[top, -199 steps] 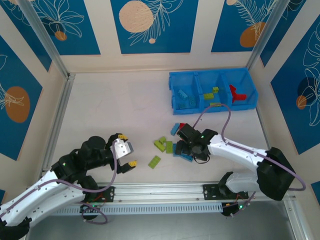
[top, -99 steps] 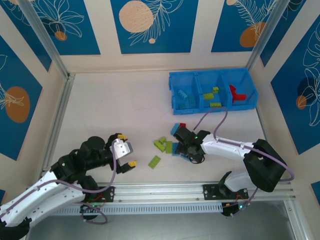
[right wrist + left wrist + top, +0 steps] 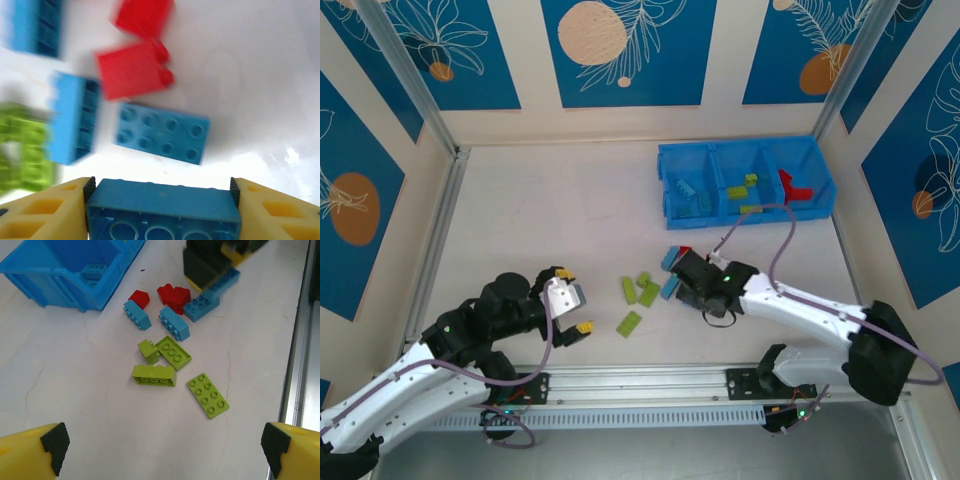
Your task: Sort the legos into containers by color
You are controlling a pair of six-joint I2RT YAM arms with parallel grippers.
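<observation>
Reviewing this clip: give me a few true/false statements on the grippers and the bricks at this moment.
The right gripper is shut on a blue brick. True.
The left gripper holds a green brick. False: it is open and empty.
Red bricks lie in the bin's right compartment. True.
Every green brick is in the bin. False: four green bricks lie loose on the table.

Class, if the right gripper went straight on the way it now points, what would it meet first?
Most likely the flat light blue eight-stud brick lying just ahead of the right gripper, which is shut on a darker blue brick. Depth is unclear, so this is a guess.
</observation>
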